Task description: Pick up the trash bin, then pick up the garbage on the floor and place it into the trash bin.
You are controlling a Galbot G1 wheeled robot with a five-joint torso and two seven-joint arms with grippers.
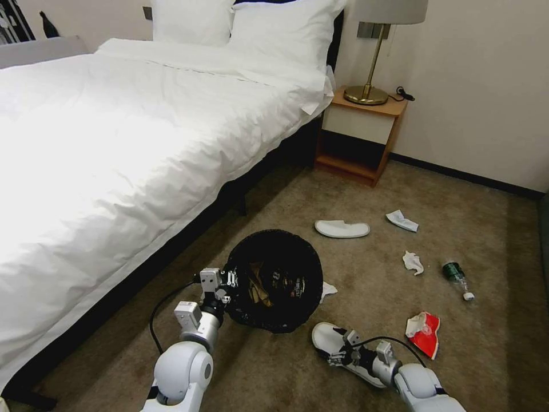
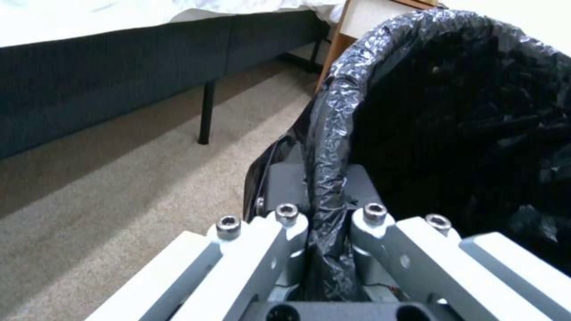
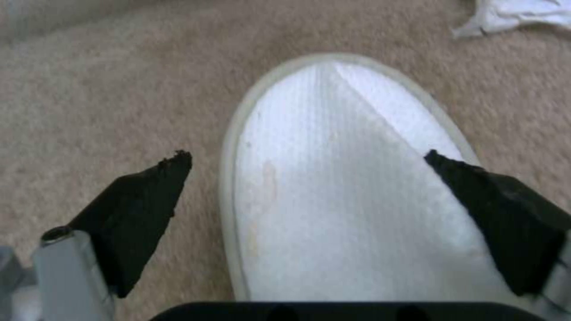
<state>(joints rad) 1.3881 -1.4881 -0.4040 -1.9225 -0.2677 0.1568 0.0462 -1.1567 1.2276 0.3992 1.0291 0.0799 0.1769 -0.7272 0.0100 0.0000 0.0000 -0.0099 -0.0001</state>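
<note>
Right gripper: low over the carpet at the near right, jaws spread wide to either side of the near slipper, not closed on it; one dark fingertip sits over bare carpet beside the sole.
Near slipper: white, flat on the carpet, just right of the trash bin.
Left gripper: at the near left, jaws pinching the rim of the trash bin, liner squeezed between them.
Trash bin: round, black, lined with a black plastic bag; tilted, mouth facing up toward the head camera, some litter inside.
Tissue: white, touching the bin's right side.
Red packet: on the carpet right of the near slipper, well apart from it.
Green bottle: lying on its side, farther right.
Crumpled tissues: beside the bottle; another white scrap lies beyond.
Far slipper: white, beyond the bin.
Nightstand: against the far wall, next to the bed, carrying a brass lamp.
</note>
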